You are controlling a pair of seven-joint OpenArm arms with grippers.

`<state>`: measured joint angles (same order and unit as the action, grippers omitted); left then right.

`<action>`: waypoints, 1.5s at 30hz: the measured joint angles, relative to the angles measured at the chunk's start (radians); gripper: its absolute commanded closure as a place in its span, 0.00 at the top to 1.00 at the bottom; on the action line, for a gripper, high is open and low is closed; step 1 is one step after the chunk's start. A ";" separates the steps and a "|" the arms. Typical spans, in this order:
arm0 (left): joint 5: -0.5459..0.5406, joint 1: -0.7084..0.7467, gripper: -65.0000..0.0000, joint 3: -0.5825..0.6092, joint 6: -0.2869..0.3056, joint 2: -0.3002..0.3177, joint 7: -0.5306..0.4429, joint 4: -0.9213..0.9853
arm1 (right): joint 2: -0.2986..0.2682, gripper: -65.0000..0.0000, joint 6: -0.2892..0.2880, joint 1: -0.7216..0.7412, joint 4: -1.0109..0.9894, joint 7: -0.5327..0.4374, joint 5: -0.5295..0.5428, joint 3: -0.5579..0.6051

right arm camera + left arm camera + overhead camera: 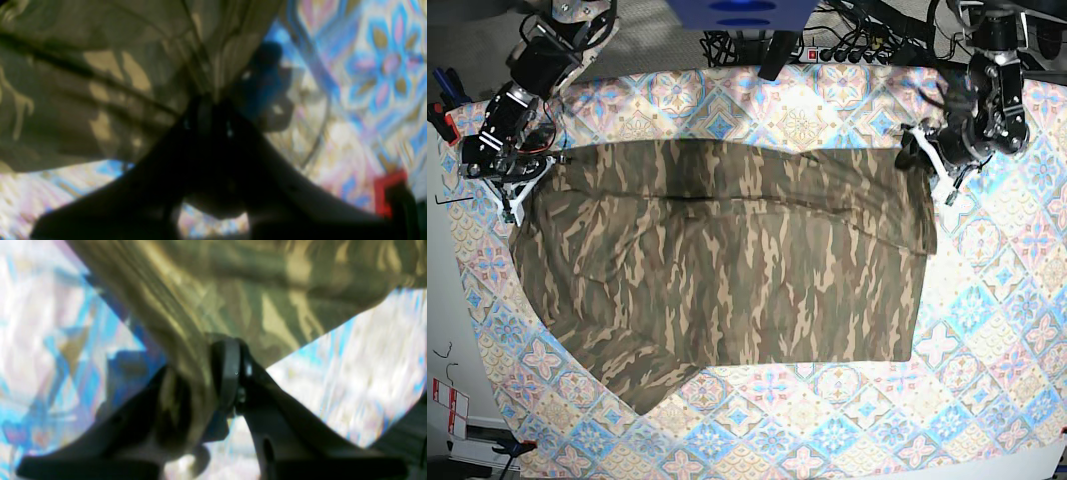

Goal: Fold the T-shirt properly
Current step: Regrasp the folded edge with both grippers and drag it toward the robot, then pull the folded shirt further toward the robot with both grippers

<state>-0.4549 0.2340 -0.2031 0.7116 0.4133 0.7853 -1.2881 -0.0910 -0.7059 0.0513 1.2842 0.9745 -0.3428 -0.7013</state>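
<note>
The T-shirt [727,260], in olive, brown and tan camouflage, lies spread wide across the patterned tablecloth [987,300] in the base view, with its upper edge pulled into a straight line. My left gripper [919,152] is at the shirt's upper right corner in that view. The left wrist view shows that gripper [203,373] shut on a bunched fold of the T-shirt [253,300]. My right gripper [524,188] is at the upper left corner. The right wrist view is blurred, and there the right gripper [211,110] is pinched shut on the T-shirt [100,93].
A power strip with cables [847,45] lies along the far table edge beside a blue object [742,12]. A red part [439,118] sits at the far left edge, and a red item [387,190] shows in the right wrist view. The shirt's lower left corner [637,385] trails toward the front.
</note>
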 measured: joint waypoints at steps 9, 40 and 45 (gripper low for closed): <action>-0.029 0.099 0.14 -0.004 -0.003 0.004 -0.087 -0.014 | 0.003 0.00 0.003 -0.134 0.106 0.039 -0.033 -0.052; 0.083 0.308 0.33 -0.111 -0.023 0.009 -0.087 -0.271 | -0.006 0.17 0.003 -0.138 0.088 0.065 -0.053 -0.051; 0.079 0.226 0.64 -0.136 -0.011 -0.039 -0.100 -0.360 | -0.006 0.18 0.006 -0.138 0.088 0.066 -0.053 -0.051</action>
<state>-0.3759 0.4599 -0.3389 0.7002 0.3744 0.6853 -1.6478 -0.0971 -0.6994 -0.0868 1.3720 1.0405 -0.3962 -0.7528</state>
